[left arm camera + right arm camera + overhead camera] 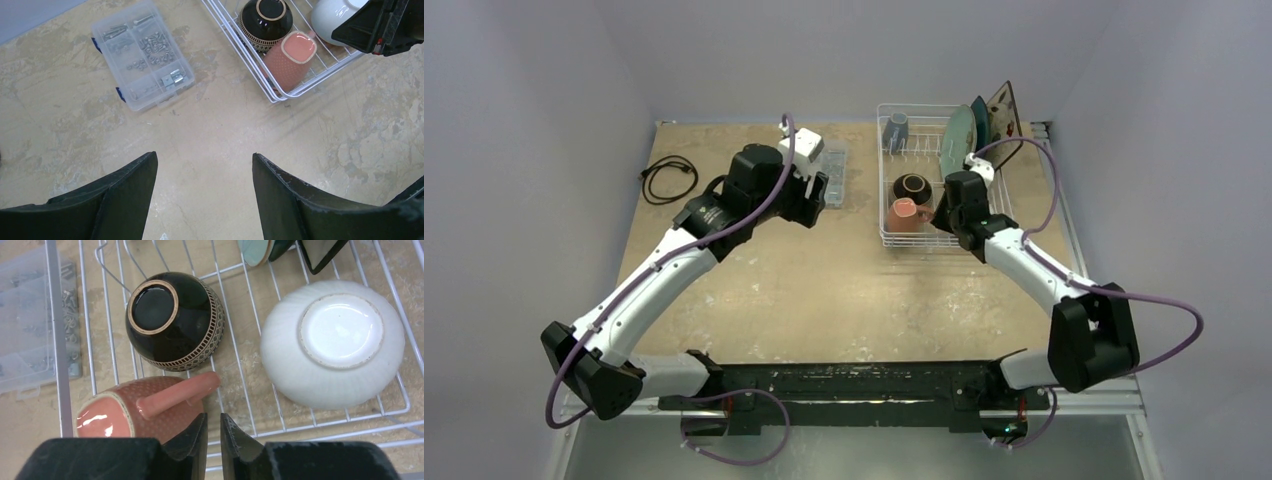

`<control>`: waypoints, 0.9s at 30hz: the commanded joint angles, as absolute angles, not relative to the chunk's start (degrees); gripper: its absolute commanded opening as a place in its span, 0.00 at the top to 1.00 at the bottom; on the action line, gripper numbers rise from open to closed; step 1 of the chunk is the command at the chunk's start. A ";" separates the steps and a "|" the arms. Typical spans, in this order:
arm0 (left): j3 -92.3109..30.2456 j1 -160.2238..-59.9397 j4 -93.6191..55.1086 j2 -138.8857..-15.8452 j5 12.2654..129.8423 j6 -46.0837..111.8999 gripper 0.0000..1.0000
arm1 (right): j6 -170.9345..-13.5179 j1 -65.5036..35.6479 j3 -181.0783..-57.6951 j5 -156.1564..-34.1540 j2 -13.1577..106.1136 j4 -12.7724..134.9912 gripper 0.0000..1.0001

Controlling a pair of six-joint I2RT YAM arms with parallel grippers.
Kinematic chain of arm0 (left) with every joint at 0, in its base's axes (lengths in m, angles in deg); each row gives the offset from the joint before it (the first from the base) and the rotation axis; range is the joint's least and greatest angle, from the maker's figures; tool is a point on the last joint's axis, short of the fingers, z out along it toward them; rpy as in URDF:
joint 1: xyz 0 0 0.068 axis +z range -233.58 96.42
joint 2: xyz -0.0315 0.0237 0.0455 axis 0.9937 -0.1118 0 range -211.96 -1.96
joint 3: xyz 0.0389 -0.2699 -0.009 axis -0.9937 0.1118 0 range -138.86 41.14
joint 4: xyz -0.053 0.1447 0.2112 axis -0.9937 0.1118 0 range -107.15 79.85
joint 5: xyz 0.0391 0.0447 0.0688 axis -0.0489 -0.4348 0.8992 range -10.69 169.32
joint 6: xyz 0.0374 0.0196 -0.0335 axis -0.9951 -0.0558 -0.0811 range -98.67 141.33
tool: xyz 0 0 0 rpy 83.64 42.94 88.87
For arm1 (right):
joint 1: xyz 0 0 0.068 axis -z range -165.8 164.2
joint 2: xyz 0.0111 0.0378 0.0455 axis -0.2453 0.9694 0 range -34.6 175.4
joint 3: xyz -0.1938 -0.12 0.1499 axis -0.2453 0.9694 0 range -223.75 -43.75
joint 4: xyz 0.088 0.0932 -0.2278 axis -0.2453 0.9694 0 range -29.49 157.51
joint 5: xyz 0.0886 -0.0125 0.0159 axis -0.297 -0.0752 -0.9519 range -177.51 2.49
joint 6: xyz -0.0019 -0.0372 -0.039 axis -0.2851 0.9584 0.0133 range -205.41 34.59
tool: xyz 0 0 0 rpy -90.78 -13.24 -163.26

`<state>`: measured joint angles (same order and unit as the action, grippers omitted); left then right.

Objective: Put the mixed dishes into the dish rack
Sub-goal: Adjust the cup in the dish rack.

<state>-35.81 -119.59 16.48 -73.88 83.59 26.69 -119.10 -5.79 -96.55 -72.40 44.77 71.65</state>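
Note:
The white wire dish rack (887,215) stands at the back right. In it a grey-blue mug (895,130) and pale green (957,140), dark teal (980,122) and floral (1002,108) plates stand upright. In the right wrist view a dark brown bowl (175,320) and a white bowl (332,342) lie upside down, and a salmon-pink mug (135,407) lies on its side. My right gripper (214,422) is shut and empty, just above the rack's near edge beside the mug. My left gripper (204,160) is open and empty over bare table. No orange bowl shows.
A clear plastic compartment box (142,55) with small hardware lies left of the rack (280,95). A coiled black cable (669,178) lies at the far left of the table. Walls close the table at the back and sides.

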 commanded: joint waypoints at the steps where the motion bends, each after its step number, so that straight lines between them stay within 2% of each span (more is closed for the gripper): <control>1: -36.56 -119.40 15.39 -74.17 82.43 27.37 0.32 | -118.15 -5.53 -95.95 -68.48 46.45 67.83 0.90; 4: -36.56 -119.40 15.40 -74.25 82.30 27.39 0.32 | -117.00 -5.58 -96.95 -69.85 49.90 65.63 0.96; 19: -36.65 -119.38 15.56 -75.39 82.74 26.95 0.32 | -113.08 -5.58 -108.70 -77.35 61.91 58.84 0.96; 23: -36.65 -119.43 15.70 -75.33 82.97 26.87 0.32 | -110.16 -5.52 -110.47 -72.69 59.31 67.27 0.86; 27: -36.82 -119.36 15.68 -75.27 82.48 27.02 0.32 | -106.51 -5.67 -108.19 -70.26 52.50 74.74 0.65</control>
<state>-35.81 -119.59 16.85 -75.48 82.98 26.69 -111.28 -5.53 -107.41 -73.54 60.55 68.17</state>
